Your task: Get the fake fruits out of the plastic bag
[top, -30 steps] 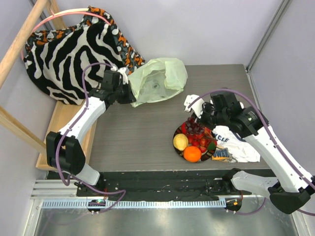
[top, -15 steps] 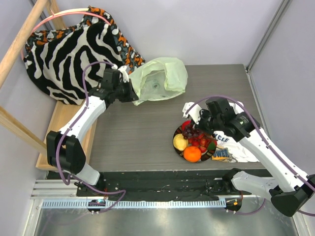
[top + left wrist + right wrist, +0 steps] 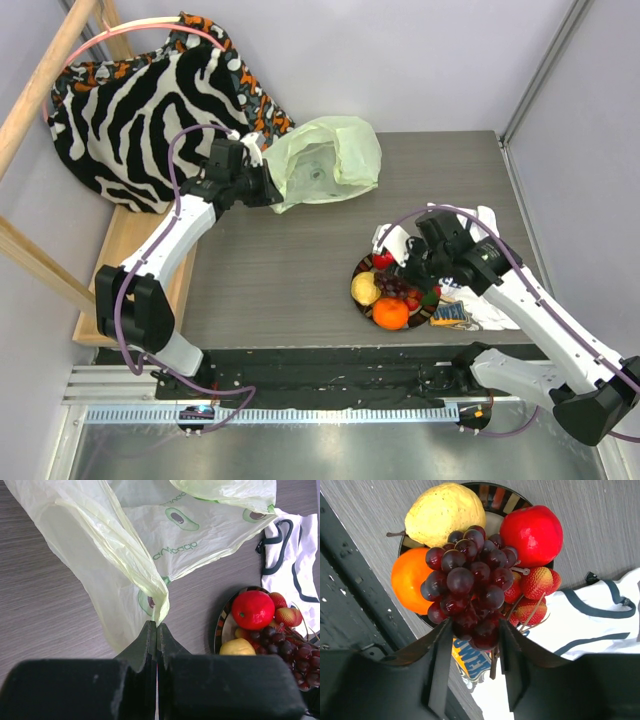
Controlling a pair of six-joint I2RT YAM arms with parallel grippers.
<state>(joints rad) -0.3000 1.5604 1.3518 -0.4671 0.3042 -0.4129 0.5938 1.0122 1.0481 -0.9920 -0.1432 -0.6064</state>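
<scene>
My left gripper [image 3: 268,190] is shut on a fold of the pale green plastic bag [image 3: 325,165] at the table's back; the pinch shows in the left wrist view [image 3: 156,625], with the bag [image 3: 125,540] spread flat beyond it. My right gripper [image 3: 475,630] is opening around the dark purple grape bunch [image 3: 470,580] over the plate [image 3: 492,495]. On the plate lie a yellow lemon-like fruit [image 3: 445,512], a red apple [image 3: 532,527], an orange [image 3: 407,580] and strawberries [image 3: 535,582]. In the top view the gripper [image 3: 410,275] and the grapes [image 3: 397,286] sit over the plate [image 3: 358,272].
A white printed T-shirt [image 3: 490,300] lies under and right of the plate. A zebra-striped cloth [image 3: 140,110] hangs on a wooden rack at the back left. The table's near edge runs just below the plate.
My right gripper has moved toward the near edge and down, and has begun to open around the grape bunch. The left gripper has shifted slightly with the bag.
</scene>
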